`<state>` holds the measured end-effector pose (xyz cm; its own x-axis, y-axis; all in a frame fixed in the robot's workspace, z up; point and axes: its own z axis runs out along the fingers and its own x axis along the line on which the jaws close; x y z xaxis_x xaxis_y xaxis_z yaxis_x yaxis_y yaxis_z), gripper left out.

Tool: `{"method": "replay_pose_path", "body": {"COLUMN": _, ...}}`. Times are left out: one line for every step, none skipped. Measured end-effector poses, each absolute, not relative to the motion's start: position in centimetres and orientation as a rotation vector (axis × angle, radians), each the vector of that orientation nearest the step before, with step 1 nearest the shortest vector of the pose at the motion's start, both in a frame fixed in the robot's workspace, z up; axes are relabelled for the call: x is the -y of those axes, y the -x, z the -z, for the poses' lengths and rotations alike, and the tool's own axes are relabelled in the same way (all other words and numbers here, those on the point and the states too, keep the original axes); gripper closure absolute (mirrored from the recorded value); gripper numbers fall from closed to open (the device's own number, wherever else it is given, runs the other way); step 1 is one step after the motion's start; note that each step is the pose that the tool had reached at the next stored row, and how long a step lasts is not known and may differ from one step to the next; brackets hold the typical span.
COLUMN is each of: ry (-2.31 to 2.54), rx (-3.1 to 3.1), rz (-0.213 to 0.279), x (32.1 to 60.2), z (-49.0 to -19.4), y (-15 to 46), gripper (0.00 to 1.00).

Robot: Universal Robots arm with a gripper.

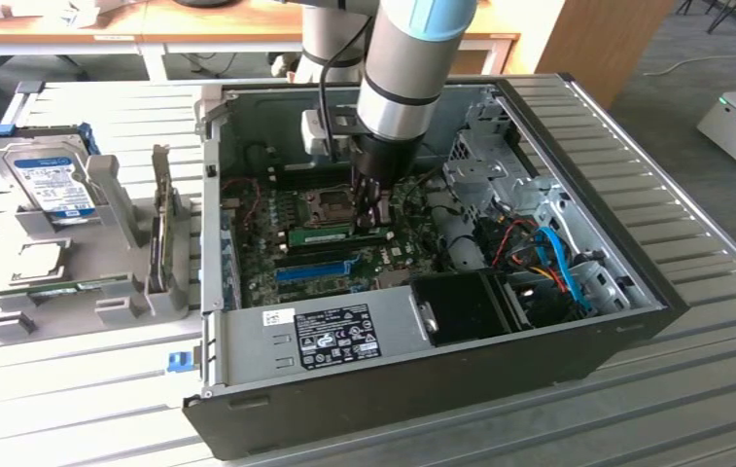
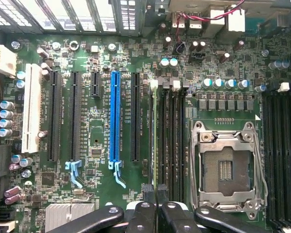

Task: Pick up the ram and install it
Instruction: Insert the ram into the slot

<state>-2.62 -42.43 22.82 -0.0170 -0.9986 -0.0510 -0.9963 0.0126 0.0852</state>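
What stays out of sight

In the wrist view the ram (image 2: pixel 154 131) presents just its thin edge, its chips unseen and one end lost between the gripper's (image 2: pixel 155 191) closed fingertips (image 2: pixel 147 194). The gripper body is cut off by the picture's edge. The motherboard (image 2: pixel 97 141) print is too small to read. In the exterior view the arm (image 1: pixel 406 58) covers part of the motherboard.
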Motion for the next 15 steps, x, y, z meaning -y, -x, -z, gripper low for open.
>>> {"method": "replay_pose_path", "body": {"ry": -2.186, "rx": 2.219, "rz": 0.151, "x": 42.43, "z": -22.82, "y": 2.62, "gripper": 0.87}}
{"method": "replay_pose_path", "body": {"ry": -2.186, "rx": 2.219, "rz": 0.151, "x": 42.43, "z": -22.82, "y": 2.62, "gripper": 0.87}}
{"method": "replay_pose_path", "body": {"ry": -2.186, "rx": 2.218, "rz": 0.15, "x": 42.44, "z": -22.8, "y": 2.62, "gripper": 0.87}}
{"method": "replay_pose_path", "body": {"ry": -2.186, "rx": 2.218, "rz": 0.151, "x": 42.43, "z": -22.77, "y": 2.62, "gripper": 0.87}}
{"method": "replay_pose_path", "body": {"ry": -2.186, "rx": 2.218, "rz": 0.15, "x": 42.44, "z": -22.77, "y": 2.62, "gripper": 0.87}}
{"method": "replay_pose_path", "body": {"ry": -2.186, "rx": 2.218, "rz": 0.15, "x": 42.44, "z": -22.77, "y": 2.62, "gripper": 0.87}}
{"method": "replay_pose_path", "body": {"ry": -2.186, "rx": 2.218, "rz": 0.15, "x": 42.43, "z": -22.76, "y": 2.62, "gripper": 0.87}}
{"method": "replay_pose_path", "body": {"ry": -2.186, "rx": 2.218, "rz": 0.15, "x": 42.43, "z": -22.77, "y": 2.64, "gripper": 0.87}}
{"method": "replay_pose_path", "body": {"ry": -2.186, "rx": 2.218, "rz": 0.15, "x": 42.43, "z": -22.77, "y": 2.64, "gripper": 0.87}}
{"method": "replay_pose_path", "body": {"ry": -2.186, "rx": 2.218, "rz": 0.15, "x": 42.43, "z": -22.76, "y": 2.65, "gripper": 0.87}}
{"method": "replay_pose_path", "body": {"ry": -2.186, "rx": 2.219, "rz": 0.15, "x": 42.43, "z": -22.76, "y": 2.66, "gripper": 0.87}}
{"method": "replay_pose_path", "body": {"ry": -2.186, "rx": 2.219, "rz": 0.15, "x": 42.43, "z": -22.76, "y": 2.68, "gripper": 0.87}}
{"method": "replay_pose_path", "body": {"ry": -2.186, "rx": 2.218, "rz": 0.15, "x": 42.43, "z": -22.76, "y": 2.68, "gripper": 0.87}}
{"method": "replay_pose_path", "body": {"ry": -2.186, "rx": 2.218, "rz": 0.151, "x": 42.43, "z": -22.76, "y": 2.69, "gripper": 0.87}}
{"method": "replay_pose_path", "body": {"ry": -2.186, "rx": 2.218, "rz": 0.15, "x": 42.43, "z": -22.77, "y": 2.69, "gripper": 0.87}}
